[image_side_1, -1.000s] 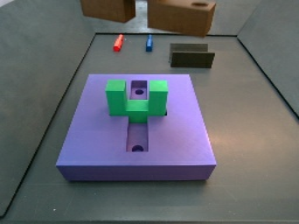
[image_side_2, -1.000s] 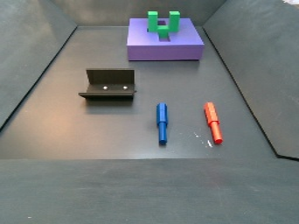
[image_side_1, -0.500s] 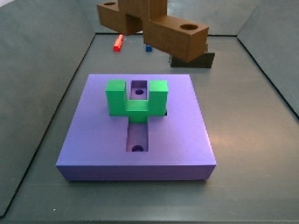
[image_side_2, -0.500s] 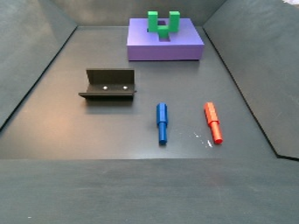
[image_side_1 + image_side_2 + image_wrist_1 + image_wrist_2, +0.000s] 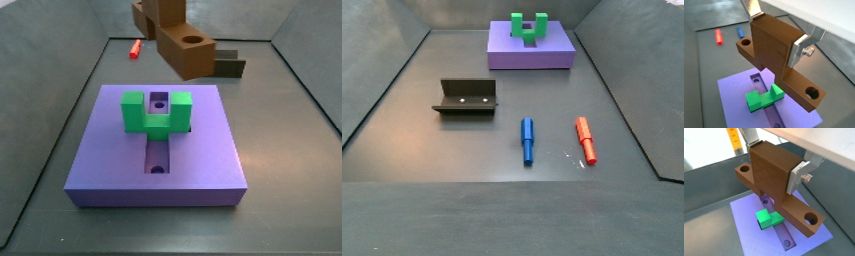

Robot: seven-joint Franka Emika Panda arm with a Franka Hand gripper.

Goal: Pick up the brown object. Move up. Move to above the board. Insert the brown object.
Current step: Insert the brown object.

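Observation:
My gripper (image 5: pixel 775 34) is shut on the brown object (image 5: pixel 771 55), a bar with a round hole near each end and a thick upright block that the silver fingers (image 5: pixel 799 49) clamp; both wrist views show this (image 5: pixel 767 178). It hangs in the air above the purple board (image 5: pixel 734 100), over the far part of the groove (image 5: pixel 158 155) and the green U-shaped block (image 5: pixel 769 219). In a side view the brown object (image 5: pixel 187 50) floats past the board's (image 5: pixel 214 150) far edge, and the fingers are out of frame. In a side view that shows the board (image 5: pixel 529 55), neither gripper nor brown object appears.
The dark fixture (image 5: pixel 466 97) stands on the floor, partly hidden behind the brown object in a side view (image 5: pixel 230 66). A red pen (image 5: pixel 587 140) and a blue pen (image 5: pixel 528 140) lie on the floor. Grey walls ring the floor. A yellow strip (image 5: pixel 732 138) stands outside.
In the side view the brown object has swung round and come lower and nearer the board. It now hides the blue pen and part of the fixture.

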